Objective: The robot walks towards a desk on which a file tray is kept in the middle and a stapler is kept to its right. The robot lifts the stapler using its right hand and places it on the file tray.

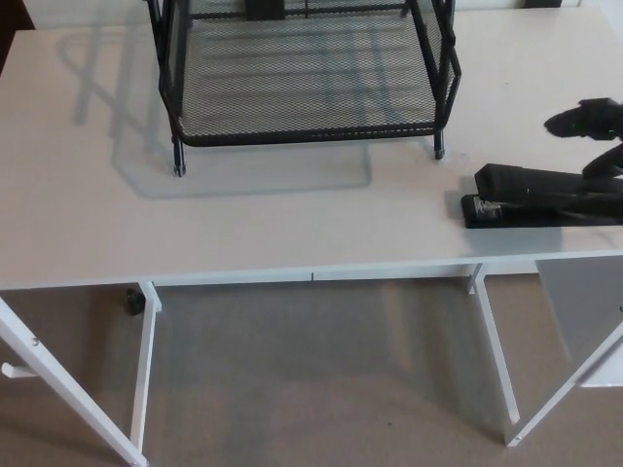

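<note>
Here the white surface point(292, 224) fills most of the head view, seen from above and in front. The black wire-mesh file tray point(302, 136) stands at its middle, towards the far edge, on short black feet; its lower shelf is bare mesh, and its upper part runs out of the top of the picture. The stapler point(531, 195), long and black, lies flat on the surface to the right of the tray and well apart from it, near the front edge. Its nose points towards the picture's left and its rear runs off the right border.

The right hand point(589, 122) comes in at the right border, just above the rear half of the stapler. Part of it reaches down to the stapler's top, but I cannot tell whether it has a grip on the stapler, nor how far open it is. The left hand does not show.

Below the front edge are the white legs point(144, 370) of the surface and the grey carpet point(311, 389).
</note>
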Tool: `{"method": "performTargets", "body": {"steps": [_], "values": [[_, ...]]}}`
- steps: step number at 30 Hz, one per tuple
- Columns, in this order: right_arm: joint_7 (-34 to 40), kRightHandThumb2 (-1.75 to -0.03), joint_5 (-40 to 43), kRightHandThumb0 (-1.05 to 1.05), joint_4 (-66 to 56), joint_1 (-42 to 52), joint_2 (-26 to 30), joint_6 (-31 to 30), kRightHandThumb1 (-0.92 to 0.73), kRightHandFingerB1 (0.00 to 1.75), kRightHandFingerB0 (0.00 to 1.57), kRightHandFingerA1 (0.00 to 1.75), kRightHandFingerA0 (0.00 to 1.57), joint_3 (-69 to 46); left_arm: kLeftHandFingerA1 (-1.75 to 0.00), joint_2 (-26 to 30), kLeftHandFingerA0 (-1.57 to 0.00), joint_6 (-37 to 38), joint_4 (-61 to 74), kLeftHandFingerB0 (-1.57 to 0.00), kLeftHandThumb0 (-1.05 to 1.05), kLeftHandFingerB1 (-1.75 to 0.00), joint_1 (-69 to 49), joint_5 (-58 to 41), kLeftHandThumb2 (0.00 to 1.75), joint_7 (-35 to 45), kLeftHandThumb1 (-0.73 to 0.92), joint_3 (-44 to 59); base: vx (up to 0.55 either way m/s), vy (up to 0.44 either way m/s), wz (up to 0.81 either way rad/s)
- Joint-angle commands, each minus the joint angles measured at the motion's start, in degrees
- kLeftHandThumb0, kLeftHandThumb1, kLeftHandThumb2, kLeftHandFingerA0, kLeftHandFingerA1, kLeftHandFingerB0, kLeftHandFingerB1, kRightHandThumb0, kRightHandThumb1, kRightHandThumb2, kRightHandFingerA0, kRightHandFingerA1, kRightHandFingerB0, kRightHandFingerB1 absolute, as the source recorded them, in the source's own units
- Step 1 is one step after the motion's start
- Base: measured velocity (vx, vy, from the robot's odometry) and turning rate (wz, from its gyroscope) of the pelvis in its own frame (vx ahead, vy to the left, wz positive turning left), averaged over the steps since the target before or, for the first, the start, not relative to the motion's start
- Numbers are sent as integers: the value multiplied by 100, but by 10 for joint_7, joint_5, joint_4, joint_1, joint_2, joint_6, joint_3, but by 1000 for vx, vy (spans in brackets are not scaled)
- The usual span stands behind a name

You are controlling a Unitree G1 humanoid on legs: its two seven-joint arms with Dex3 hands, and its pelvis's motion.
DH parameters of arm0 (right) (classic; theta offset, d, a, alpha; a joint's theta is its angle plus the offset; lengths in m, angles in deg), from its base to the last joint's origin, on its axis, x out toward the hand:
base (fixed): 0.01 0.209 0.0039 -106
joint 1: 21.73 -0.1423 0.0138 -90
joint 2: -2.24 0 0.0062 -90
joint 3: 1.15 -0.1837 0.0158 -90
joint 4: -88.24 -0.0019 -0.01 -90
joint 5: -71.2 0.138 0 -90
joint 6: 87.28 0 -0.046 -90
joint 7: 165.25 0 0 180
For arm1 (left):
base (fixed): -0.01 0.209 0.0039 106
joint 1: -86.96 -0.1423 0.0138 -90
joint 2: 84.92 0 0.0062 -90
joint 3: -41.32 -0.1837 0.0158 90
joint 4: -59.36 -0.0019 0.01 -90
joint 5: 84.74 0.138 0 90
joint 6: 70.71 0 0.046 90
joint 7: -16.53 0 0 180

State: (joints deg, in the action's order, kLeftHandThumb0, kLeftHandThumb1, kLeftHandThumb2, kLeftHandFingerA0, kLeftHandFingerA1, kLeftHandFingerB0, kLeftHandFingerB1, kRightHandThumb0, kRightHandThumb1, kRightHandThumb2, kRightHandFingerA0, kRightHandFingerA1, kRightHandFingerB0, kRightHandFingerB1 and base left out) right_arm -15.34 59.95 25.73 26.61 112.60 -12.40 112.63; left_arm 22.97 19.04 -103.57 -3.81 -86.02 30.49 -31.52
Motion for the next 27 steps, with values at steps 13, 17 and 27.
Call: {"method": "performTargets", "body": {"steps": [13,17,27], "values": [[53,-59,-105,-52,53,-14,-46,93,-60,29,25,45,26,26,-111,9,-66,28,0,-45,-91,-100,-5,11,133,-5,34,-30,0,0,0],[71,-58,-153,-54,47,4,-39,139,-59,33,29,49,26,62,-110,7,-64,23,2,-43,-89,-98,-3,9,132,-5,33,-35,0,0,0],[116,-58,-260,-51,124,-3,-38,175,-57,32,31,51,30,162,-106,4,-66,23,0,-15,-83,-82,0,8,135,-1,42,-43,0,0,0]]}}
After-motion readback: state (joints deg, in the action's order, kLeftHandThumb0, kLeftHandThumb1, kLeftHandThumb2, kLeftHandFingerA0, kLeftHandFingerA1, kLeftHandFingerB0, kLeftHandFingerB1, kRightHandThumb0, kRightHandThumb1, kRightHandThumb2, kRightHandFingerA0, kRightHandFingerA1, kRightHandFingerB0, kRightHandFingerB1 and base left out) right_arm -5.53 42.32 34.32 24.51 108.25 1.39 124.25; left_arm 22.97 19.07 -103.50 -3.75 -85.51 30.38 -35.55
